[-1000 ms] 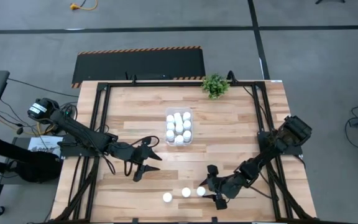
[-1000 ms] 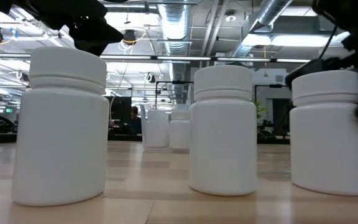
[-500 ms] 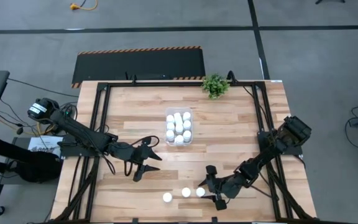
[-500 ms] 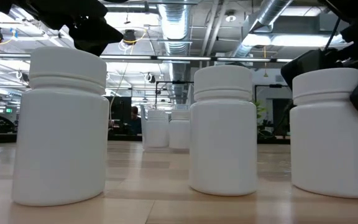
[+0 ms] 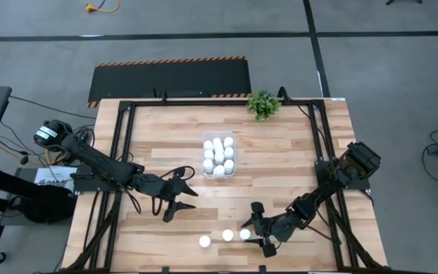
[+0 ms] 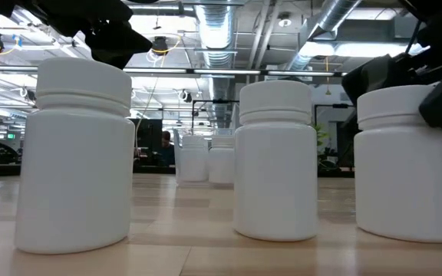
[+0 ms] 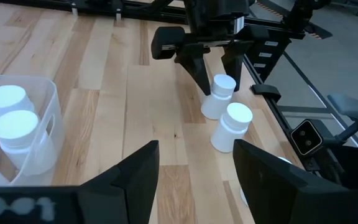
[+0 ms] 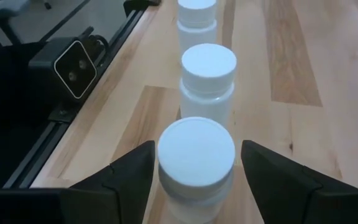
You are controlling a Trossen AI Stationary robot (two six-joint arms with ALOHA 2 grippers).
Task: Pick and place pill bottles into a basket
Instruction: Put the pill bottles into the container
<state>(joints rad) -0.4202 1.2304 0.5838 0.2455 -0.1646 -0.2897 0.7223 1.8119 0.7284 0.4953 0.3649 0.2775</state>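
Plain white pill bottles [image 8: 196, 163], seemingly unlabeled

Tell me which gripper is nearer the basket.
Left. The left gripper sits a short way off the basket, toward the near-left of it. The right gripper is farther, at the table's near edge, around a loose pill bottle.

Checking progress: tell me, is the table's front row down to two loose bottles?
No, three pill bottles stand there in the high view.
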